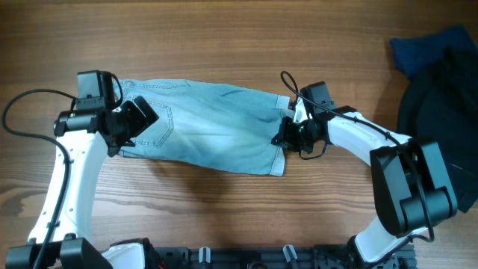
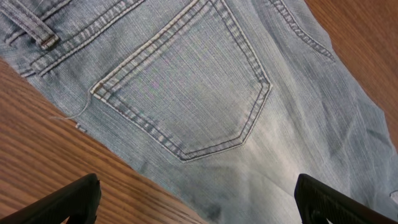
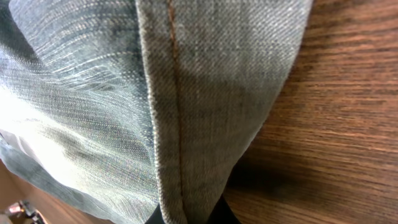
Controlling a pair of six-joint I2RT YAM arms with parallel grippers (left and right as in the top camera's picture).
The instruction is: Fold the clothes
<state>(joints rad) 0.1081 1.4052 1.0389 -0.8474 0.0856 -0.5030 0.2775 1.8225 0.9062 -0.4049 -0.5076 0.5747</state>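
Table (image 1: 224,45) wood-grain; jean shorts (image 1: 216,127) spread mid-table; dark pile (image 1: 441,82) at edge

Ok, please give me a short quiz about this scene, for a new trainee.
1. True or false: the left end effector is shut on the denim shorts.
2. The right end effector grips which part? A) waistband B) leg hem C) back pocket
3. Fill in: the dark fabric pile lies on the robot's ___ side of the table.
Key: 1 false, it is open; 2 B; 3 right.
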